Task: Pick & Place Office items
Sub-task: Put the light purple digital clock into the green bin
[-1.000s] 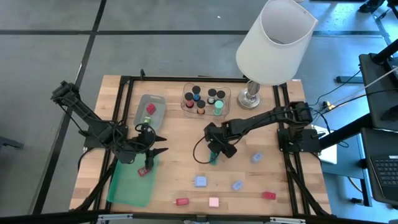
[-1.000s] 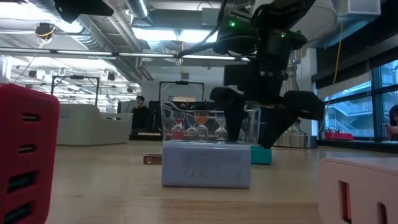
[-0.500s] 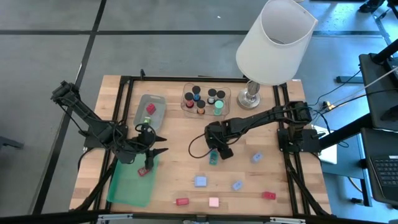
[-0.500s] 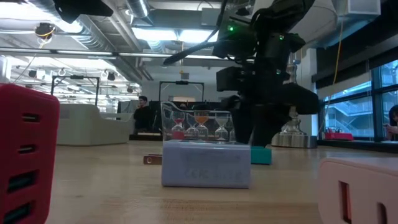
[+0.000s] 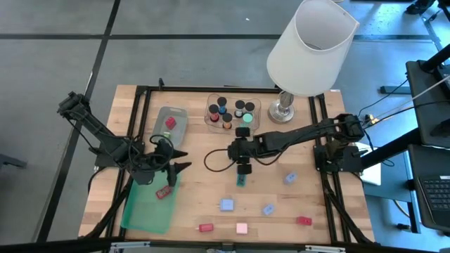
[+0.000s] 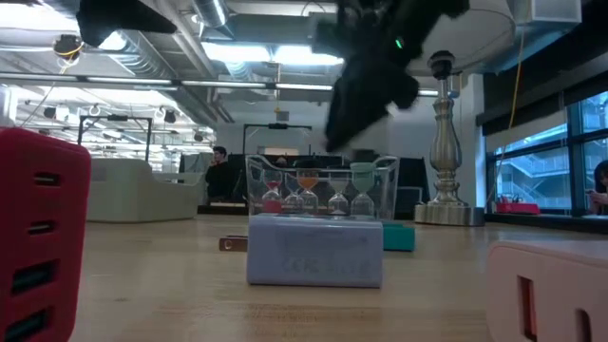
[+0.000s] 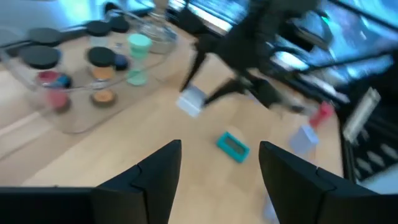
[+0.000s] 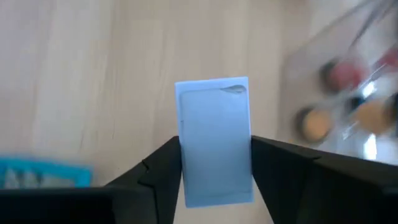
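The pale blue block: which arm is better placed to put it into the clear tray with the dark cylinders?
Right. The right gripper holds the pale blue block, close beside the clear tray. The left gripper is open, farther off over the green lid.

- Arm [image 5: 105, 144]: two.
- Lamp [image 5: 309, 46]: one.
- Clear tray [image 5: 257, 105]: two.
- Green lid [image 5: 144, 211]: one.
- Dark cylinder [image 5: 222, 102]: five.
- Pale blue block [image 5: 226, 204]: four.
- Red block [image 5: 205, 228]: four.
- Pink block [image 5: 242, 228]: one.
- Teal block [image 5: 241, 180]: one.
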